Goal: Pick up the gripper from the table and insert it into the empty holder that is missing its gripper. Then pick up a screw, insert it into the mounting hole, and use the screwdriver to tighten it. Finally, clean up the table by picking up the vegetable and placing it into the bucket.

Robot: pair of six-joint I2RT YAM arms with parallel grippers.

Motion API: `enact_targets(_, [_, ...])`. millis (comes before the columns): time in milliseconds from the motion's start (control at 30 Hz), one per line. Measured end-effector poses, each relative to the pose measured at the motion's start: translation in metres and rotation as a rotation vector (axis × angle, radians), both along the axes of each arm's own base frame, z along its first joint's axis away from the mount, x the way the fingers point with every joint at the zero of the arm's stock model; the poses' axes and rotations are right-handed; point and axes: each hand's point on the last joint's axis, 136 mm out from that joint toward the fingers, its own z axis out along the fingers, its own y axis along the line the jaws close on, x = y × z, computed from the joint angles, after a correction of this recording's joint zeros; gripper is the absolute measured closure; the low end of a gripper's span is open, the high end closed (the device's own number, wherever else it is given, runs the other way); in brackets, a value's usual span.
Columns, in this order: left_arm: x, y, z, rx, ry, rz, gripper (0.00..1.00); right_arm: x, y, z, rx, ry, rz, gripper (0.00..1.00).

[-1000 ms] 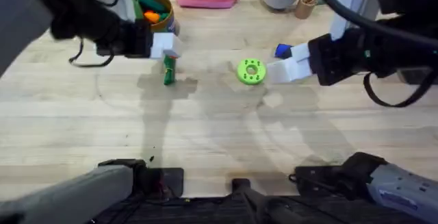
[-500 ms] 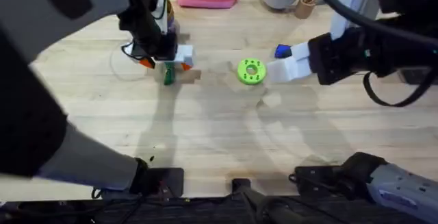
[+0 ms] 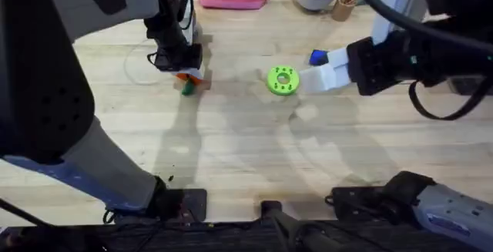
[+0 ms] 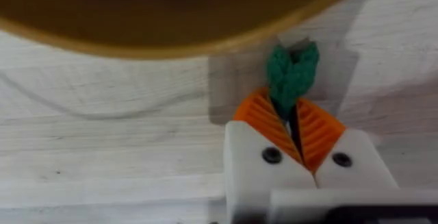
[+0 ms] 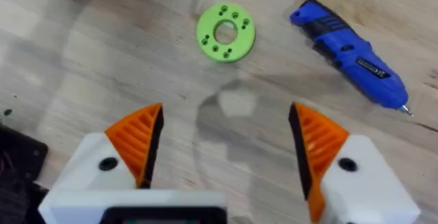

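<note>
My left gripper (image 4: 295, 125) had its orange pads pinched on the one dark green leafy toy vegetable (image 4: 292, 73) on the table (overhead hid this), right gripper (image 5: 226, 148) gaping empty.

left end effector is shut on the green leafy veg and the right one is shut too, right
Not quite. The left end effector is shut on the small dark green leafy toy vegetable, but the right end effector is open, its orange ribbed pads wide apart in the right wrist view.
</note>
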Motion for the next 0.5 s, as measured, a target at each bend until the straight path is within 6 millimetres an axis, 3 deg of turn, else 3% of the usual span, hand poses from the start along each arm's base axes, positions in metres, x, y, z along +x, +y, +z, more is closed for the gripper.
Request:
enact_targets(333, [-0.003,0.0,0.007,0.0,0.015,0.049,0.984,0.001,0.0,0.001,0.002,-0.003,0.0,0.007])
enact_targets(433, [0.004,-0.001,0.032,-0.008,-0.036,0.053,0.984,0.002,0.001,0.001,0.005,-0.008,0.0,0.007])
enact_targets(500, [0.018,-0.002,0.065,-0.021,-0.128,0.052,0.984,0.002,0.001,0.001,0.006,-0.009,0.0,0.007])
